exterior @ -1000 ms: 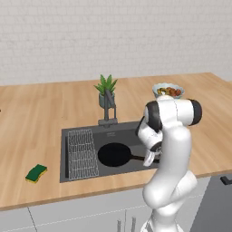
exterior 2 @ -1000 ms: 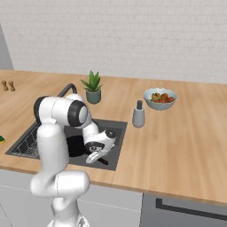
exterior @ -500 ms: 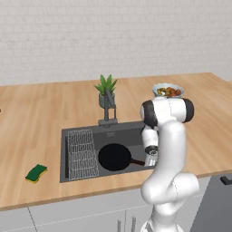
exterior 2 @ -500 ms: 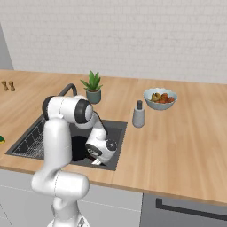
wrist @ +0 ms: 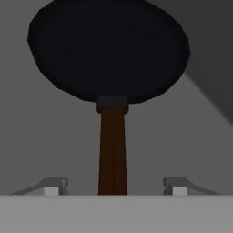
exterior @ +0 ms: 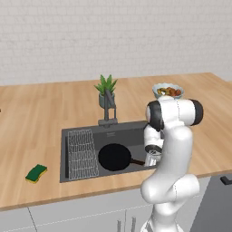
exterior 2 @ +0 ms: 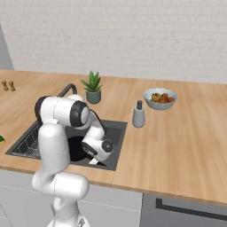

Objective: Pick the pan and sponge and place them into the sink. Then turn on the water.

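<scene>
Round black frying pan (exterior: 115, 157) lies inside dark grey recessed sink (exterior: 81, 132). Gripper (wrist: 113, 184) spread, fingertips apart either side of the pan's brown handle (wrist: 113, 154). Green-topped sponge (exterior: 36, 173) rests on wooden surface (exterior: 31, 122).

A pale brick wall (exterior: 113, 36) backs a light wooden worktop (exterior: 41, 118) set over grey cabinet fronts (exterior: 68, 217), evenly lit.

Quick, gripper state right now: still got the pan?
Gripper: open, fingers apart on either side of the pan handle, not gripping it; pan lies in the sink.
</scene>
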Controlling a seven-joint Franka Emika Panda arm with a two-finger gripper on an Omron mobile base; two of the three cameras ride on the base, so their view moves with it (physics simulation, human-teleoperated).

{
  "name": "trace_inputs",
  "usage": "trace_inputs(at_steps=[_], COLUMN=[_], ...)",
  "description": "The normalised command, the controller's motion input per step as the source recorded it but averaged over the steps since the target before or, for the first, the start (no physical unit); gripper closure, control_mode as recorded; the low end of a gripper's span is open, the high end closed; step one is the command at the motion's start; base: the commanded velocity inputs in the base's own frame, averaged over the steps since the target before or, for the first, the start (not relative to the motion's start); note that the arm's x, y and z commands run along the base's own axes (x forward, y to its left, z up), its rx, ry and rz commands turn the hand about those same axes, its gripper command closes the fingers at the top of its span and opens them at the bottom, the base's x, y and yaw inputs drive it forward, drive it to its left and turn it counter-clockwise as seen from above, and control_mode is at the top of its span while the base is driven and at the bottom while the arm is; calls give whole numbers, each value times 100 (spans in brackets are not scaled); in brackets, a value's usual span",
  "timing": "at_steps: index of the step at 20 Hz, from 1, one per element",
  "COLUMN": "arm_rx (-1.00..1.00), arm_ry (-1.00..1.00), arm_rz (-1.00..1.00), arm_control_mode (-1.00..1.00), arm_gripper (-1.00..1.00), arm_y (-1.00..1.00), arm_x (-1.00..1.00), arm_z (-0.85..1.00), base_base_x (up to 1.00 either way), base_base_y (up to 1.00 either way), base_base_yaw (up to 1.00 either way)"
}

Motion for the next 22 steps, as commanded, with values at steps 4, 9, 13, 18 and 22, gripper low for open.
trace_inputs(at_steps=[4,9,13,18,22], arm_rx=[-10,-8,-3,0,0], arm_ry=[13,4,0,1,0], arm_rz=[1,0,0,0,0], arm_control_mode=[-100,-100,-100,-100,-100], arm_gripper=[-100,-100,-100,-100,-100], arm_y=[4,0,-5,-40,-44], arm_x=[30,7,0,0,-9], arm_z=[100,100,96,93,100], base_base_x=[0,0,0,0,0], base_base_y=[0,0,0,0,0], base_base_yaw=[0,0,0,0,0])
